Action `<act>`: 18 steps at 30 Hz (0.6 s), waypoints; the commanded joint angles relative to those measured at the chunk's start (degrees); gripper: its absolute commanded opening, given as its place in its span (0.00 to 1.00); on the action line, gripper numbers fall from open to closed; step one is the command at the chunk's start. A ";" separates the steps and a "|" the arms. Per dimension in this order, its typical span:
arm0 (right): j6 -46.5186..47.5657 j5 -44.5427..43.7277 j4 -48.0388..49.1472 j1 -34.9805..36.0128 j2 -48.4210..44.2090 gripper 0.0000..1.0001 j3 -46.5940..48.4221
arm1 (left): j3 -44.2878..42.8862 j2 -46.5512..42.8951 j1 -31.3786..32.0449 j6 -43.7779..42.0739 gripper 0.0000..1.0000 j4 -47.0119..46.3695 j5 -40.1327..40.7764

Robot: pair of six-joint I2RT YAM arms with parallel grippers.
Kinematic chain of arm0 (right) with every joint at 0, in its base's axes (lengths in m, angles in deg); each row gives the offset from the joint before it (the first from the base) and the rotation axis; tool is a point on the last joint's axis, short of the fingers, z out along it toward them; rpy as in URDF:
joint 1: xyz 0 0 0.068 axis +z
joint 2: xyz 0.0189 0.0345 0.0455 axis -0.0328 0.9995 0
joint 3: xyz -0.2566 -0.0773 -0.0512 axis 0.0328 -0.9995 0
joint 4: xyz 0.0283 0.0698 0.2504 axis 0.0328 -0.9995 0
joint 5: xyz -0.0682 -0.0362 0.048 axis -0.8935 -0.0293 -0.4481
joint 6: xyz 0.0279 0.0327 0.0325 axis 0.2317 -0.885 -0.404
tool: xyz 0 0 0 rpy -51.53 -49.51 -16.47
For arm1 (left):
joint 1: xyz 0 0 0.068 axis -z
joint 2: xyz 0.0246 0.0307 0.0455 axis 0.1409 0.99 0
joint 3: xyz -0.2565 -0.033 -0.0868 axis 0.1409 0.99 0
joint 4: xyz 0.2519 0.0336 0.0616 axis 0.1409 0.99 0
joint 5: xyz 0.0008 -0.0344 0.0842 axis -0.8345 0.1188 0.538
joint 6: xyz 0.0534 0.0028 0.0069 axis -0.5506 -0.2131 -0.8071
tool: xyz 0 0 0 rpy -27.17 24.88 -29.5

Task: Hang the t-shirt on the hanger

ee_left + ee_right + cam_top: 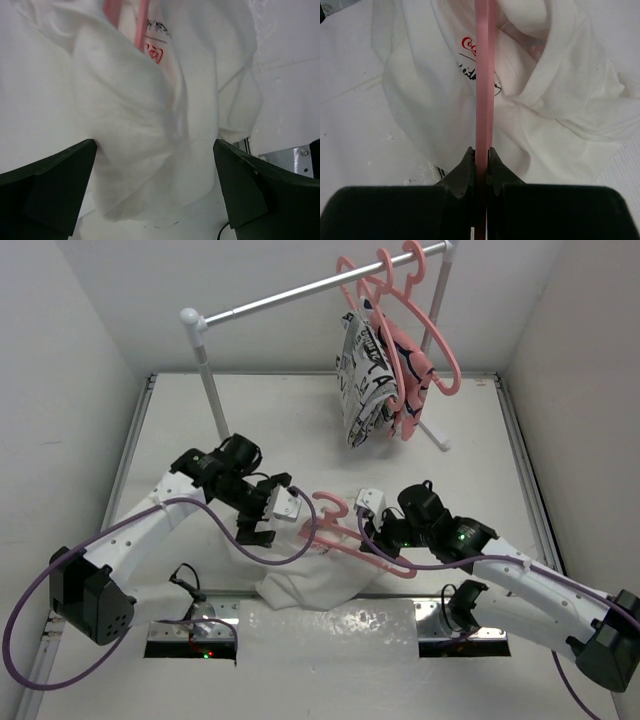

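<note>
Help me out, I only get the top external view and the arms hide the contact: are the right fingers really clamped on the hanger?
Observer: Yes. In the right wrist view the right fingers are shut on a bar of the hanger, which runs straight ahead over the t-shirt.
Operator: And the left fingers, holding cloth?
Observer: No. The left wrist view shows the left fingers wide apart, a bunched fold of shirt between them, not pinched.
Operator: Is the hanger inside the collar?
Observer: That view shows pink bars beside the printed neck label, cloth bunched on both sides; how far in, I cannot tell.
</note>
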 commanded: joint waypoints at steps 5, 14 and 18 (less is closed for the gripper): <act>1.36 1.61 1.44 0.91 0.23 0.00 4.94 | 10.71 -4.97 1.79 2.20 1.00 -21.88 5.74; 1.54 2.57 2.49 1.08 0.40 0.00 4.59 | 19.68 -3.66 1.88 4.67 0.83 -37.81 2.60; 1.27 3.10 3.82 1.17 1.37 0.00 4.94 | 18.90 -2.69 1.97 4.14 0.54 -37.37 -3.39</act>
